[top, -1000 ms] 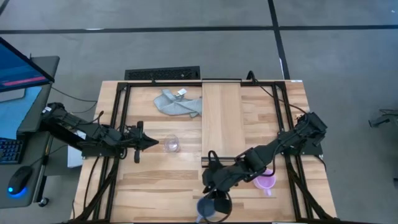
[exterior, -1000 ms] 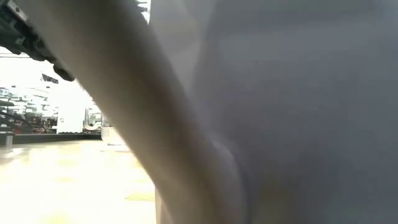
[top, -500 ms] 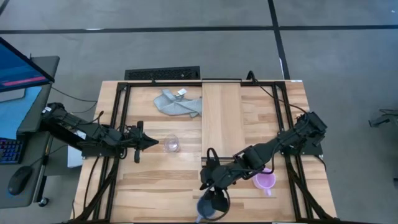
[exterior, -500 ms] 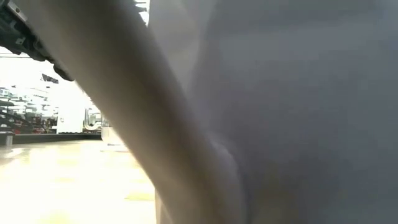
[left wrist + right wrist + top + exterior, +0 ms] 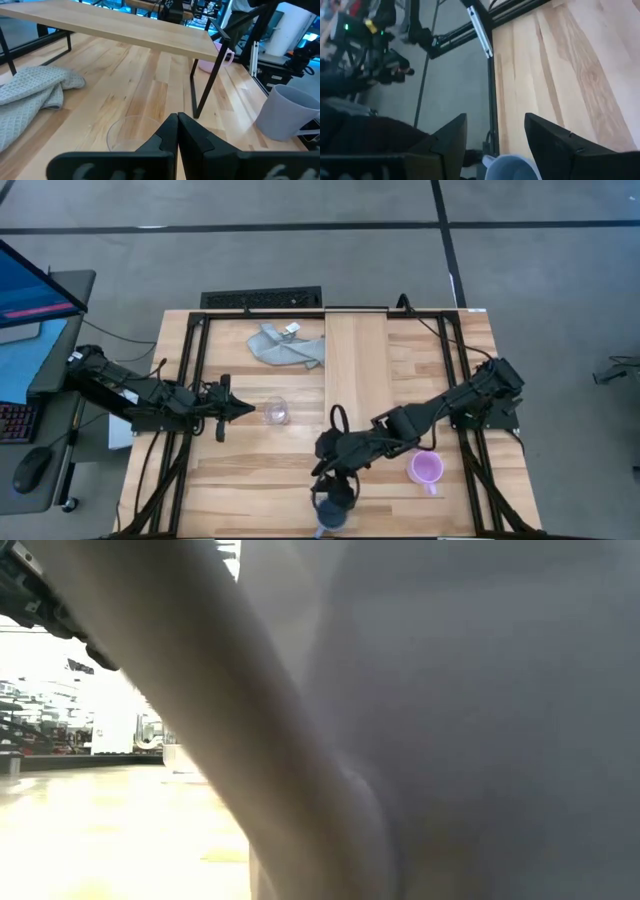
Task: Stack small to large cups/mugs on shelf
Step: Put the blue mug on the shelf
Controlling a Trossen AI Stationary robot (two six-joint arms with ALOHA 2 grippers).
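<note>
The blue-grey mug (image 5: 335,515) stands upright at the table's near edge; it also shows in the left wrist view (image 5: 289,112) and fills the low view (image 5: 450,720). My right gripper (image 5: 333,488) is part open, well above it, and the mug's rim (image 5: 512,169) shows between its fingers. The pink-purple mug (image 5: 427,470) stands upright on the table to the right. The clear glass cup (image 5: 276,412) stands left of the shelf (image 5: 357,370). My left gripper (image 5: 250,412) is shut, level, pointing at the glass (image 5: 131,134) from the left, just short of it. My right gripper is over the blue-grey mug's top, slanting down from the table's right and far side. Both fingers are still well above the rim. The fingers do not touch the mug.
A crumpled grey cloth (image 5: 287,345) lies on the table at the far side, left of the shelf. The shelf's dark metal leg (image 5: 206,82) stands between the glass and the mugs. Black frame rails (image 5: 190,380) run along the table's sides.
My right gripper has moved toward the table's left edge above the blue-grey mug. Its arm has swung clear of the pink-purple mug, which now shows whole.
</note>
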